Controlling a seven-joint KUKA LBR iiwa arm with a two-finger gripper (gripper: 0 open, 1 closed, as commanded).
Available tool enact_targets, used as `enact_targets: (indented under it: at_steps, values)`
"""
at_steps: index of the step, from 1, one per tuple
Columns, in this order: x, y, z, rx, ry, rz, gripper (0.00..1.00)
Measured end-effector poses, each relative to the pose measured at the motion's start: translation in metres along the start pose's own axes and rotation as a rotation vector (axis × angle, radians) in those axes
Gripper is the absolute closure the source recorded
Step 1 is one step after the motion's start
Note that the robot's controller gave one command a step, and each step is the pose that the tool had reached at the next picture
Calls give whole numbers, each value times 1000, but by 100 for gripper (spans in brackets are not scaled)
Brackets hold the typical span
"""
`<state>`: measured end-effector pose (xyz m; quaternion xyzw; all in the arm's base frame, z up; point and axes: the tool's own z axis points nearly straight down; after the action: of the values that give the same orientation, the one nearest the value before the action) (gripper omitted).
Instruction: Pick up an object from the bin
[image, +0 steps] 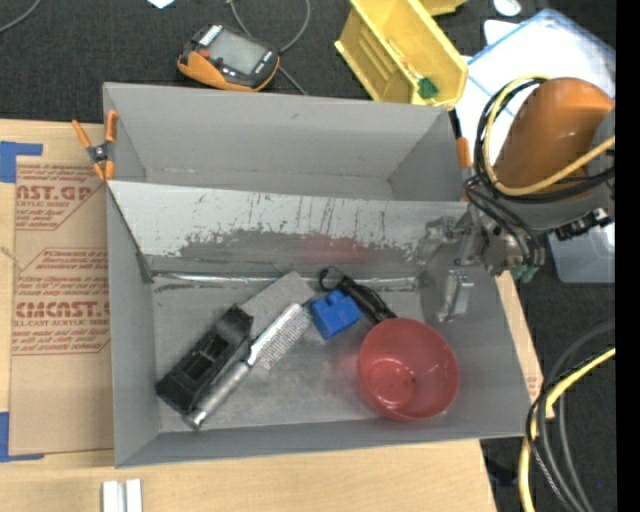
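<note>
Red bowl (405, 372) just beside gripper (452, 298): likely light, rigid, slick plastic; pinch its rim. Gripper's opening cannot be told.

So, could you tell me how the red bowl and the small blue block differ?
The red bowl is round and open upward; the blue block is boxy. The bowl is much larger than the block. Both rest on the bin floor, close together.
</note>
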<state>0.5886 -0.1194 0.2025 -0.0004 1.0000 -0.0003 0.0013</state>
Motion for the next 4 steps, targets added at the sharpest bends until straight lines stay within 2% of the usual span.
enact_targets:
  at_steps: [1,2,3,4]
  values:
    - [0,0,0,0,0,0,0]
    - [30,7,53,-1,5,-15,0]
    - [34,8,48,2,-8,-45,0]
    - [35,28,73,-2,0,-34,0]
